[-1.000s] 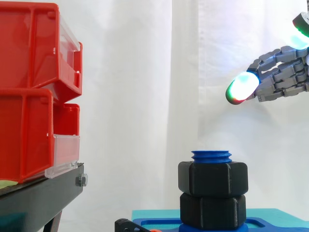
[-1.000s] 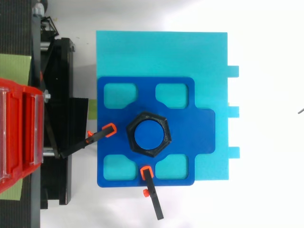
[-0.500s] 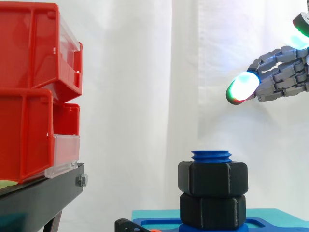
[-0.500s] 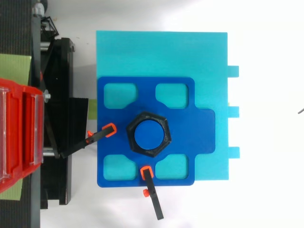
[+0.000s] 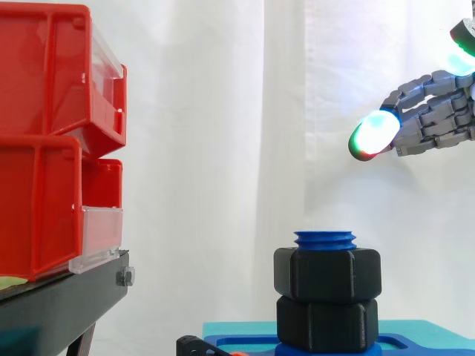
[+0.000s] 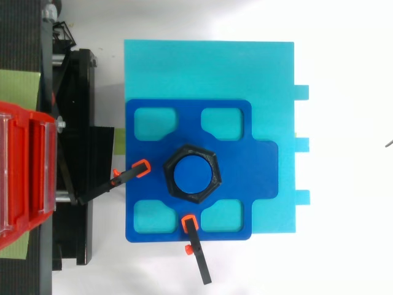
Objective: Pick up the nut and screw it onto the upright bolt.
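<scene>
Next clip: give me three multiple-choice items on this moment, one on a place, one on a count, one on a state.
1. Where is the hand relative to the bolt?
A) above it, toward the side view's right edge, apart
B) resting on its top
C) beneath it

2. How many black nuts sit on the bolt?
A) none
B) two
C) four

3. What state is the hand in?
A) curled round a nut
B) open, holding nothing
C) pressing the bolt

Answers: 1 A, a clear gap separates them; 2 B, they are stacked in the side view; 3 B, its fingers are relaxed and empty.
</scene>
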Robot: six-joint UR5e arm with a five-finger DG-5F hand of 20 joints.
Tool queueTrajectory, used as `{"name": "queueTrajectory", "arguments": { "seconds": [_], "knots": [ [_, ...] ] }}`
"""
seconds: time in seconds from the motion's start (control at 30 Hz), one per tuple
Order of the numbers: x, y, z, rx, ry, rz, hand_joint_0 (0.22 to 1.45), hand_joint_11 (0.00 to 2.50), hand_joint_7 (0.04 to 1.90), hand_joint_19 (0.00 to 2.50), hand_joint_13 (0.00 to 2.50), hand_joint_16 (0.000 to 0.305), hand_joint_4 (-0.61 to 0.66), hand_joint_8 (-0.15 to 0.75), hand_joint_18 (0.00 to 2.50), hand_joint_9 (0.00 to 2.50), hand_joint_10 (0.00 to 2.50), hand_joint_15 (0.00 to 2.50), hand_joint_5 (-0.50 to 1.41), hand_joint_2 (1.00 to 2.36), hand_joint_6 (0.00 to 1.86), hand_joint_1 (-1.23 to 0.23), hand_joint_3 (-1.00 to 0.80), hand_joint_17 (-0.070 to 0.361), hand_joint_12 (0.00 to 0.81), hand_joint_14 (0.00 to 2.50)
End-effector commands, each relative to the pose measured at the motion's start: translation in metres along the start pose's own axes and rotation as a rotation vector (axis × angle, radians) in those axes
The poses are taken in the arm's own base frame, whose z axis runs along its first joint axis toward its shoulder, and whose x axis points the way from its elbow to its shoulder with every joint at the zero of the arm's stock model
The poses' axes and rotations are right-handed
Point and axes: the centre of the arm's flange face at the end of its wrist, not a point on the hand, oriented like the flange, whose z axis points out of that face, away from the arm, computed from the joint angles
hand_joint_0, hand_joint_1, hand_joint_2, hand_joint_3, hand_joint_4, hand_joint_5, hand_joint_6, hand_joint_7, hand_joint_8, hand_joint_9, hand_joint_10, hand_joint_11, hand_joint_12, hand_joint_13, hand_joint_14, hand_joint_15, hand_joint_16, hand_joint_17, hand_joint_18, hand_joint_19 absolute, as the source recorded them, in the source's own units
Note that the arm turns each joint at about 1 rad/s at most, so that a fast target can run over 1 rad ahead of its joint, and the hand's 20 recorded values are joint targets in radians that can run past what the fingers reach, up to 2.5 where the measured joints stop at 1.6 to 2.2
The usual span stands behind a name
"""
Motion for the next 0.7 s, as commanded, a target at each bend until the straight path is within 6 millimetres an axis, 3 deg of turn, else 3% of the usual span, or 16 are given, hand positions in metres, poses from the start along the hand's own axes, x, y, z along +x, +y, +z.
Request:
{"name": "queueTrajectory", "arguments": {
  "seconds": [0.0,0.67],
  "knots": [
    [0.0003,0.0002,0.0001,0.0,0.001,0.0,0.5,0.0,0.69,0.0,0.0,0.058,0.32,0.286,0.0,0.0,0.0,0.0,-0.26,1.0,0.5,-0.39,-0.5,0.13,0.4,0.0],
    [0.0009,0.0009,0.0002,-0.001,0.002,0.0,0.5,0.0,0.68,0.0,0.0,0.057,0.32,0.278,0.0,0.0,0.0,0.0,-0.26,1.0,0.5,-0.41,-0.5,0.129,0.394,0.0]
  ]
}}
